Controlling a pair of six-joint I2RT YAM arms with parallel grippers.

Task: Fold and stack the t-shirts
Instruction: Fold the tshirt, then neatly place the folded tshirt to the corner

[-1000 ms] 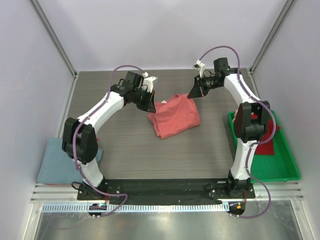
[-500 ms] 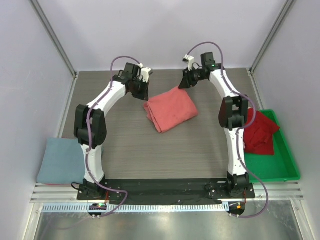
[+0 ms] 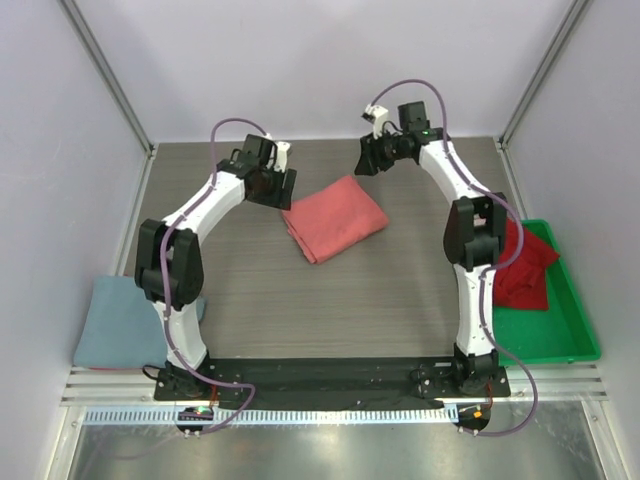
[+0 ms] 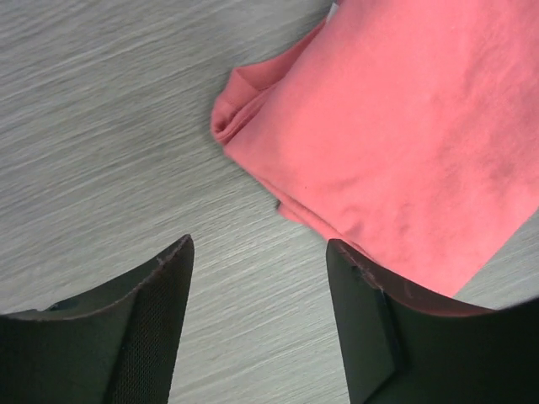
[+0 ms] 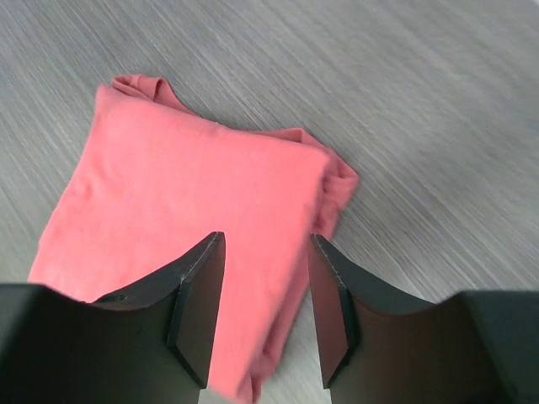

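A folded salmon-red t-shirt [image 3: 333, 218] lies flat on the grey table [image 3: 300, 300], with nothing holding it. My left gripper [image 3: 280, 190] hovers at the shirt's far-left corner, open; the left wrist view shows only bare table between its fingers [image 4: 160, 320] and the shirt [image 4: 404, 126] to the right. My right gripper [image 3: 364, 163] hangs open above the shirt's far-right corner; the right wrist view looks down on the shirt [image 5: 185, 210] past the spread fingers [image 5: 198, 303]. A dark red t-shirt [image 3: 520, 265] lies crumpled in the green tray [image 3: 560, 345]. A folded blue t-shirt [image 3: 115, 322] lies at the left.
The green tray stands at the table's right edge, next to the right arm. The blue shirt rests beside the table's left edge. White walls and metal posts [image 3: 110, 80] close in the back and the sides.
Both grippers have opened and let go of the salmon-red shirt. The shirt has settled flat, a little farther back and to the left. Both arms have drawn back toward the far edge.
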